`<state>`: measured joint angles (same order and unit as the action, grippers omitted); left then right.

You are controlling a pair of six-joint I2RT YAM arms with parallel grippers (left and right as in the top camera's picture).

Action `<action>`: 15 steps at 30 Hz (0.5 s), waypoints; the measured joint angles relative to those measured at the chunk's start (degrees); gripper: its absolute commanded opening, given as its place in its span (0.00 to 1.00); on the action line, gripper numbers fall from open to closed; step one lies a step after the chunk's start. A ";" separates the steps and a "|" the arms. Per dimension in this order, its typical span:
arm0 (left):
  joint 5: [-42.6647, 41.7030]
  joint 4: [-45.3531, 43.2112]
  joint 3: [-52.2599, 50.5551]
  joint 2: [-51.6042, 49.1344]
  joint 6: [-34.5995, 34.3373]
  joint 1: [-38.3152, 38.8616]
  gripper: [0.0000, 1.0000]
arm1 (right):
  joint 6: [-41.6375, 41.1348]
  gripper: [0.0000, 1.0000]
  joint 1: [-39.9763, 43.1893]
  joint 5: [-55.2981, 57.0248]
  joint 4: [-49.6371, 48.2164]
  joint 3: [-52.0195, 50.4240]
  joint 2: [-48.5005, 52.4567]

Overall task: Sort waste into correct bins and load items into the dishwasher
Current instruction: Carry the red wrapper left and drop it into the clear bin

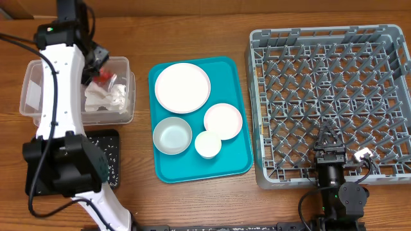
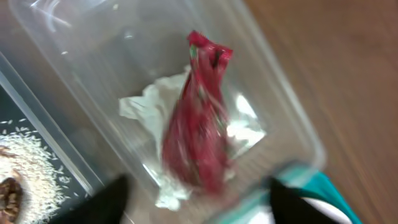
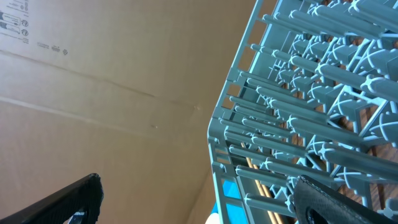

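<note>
My left gripper (image 1: 97, 64) is open over the clear plastic bin (image 1: 33, 90) at the left. In the left wrist view its fingers (image 2: 199, 208) stand apart above a red wrapper (image 2: 199, 118) that is falling towards white crumpled tissue (image 2: 146, 106) in the bin, blurred. A teal tray (image 1: 234, 163) in the middle holds a large white plate (image 1: 182, 87), a smaller plate (image 1: 223, 120), a pale bowl (image 1: 172, 135) and a small white cup (image 1: 208, 144). The grey dishwasher rack (image 1: 331, 102) is at the right. My right gripper (image 1: 326, 138) is open and empty over the rack's front part (image 3: 298, 124).
A black tray (image 1: 106, 160) with scattered rice lies at the front left, also in the left wrist view (image 2: 25, 168). A small white part of my right arm is above the rack's front right. Bare wooden table lies between bin, tray and rack.
</note>
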<state>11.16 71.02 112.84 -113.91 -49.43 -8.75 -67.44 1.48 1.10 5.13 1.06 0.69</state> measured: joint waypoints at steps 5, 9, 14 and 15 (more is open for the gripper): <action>-2.67 2.51 -0.22 -4.20 0.04 -2.19 1.00 | -0.02 1.00 0.00 0.00 0.00 0.00 0.00; -5.42 3.23 -0.79 -4.59 0.24 -2.25 0.99 | 0.00 1.00 0.00 0.00 -0.02 0.00 0.00; -7.21 4.52 -0.85 -1.42 0.55 -2.23 0.99 | 0.00 1.00 0.00 0.00 -0.02 0.00 0.00; -7.30 5.18 -0.85 0.17 0.59 -2.23 1.00 | 0.00 1.00 0.00 0.00 -0.04 0.00 0.00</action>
<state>3.86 76.20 111.98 -113.73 -48.84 -10.98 -67.44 1.48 1.10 5.08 1.06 0.69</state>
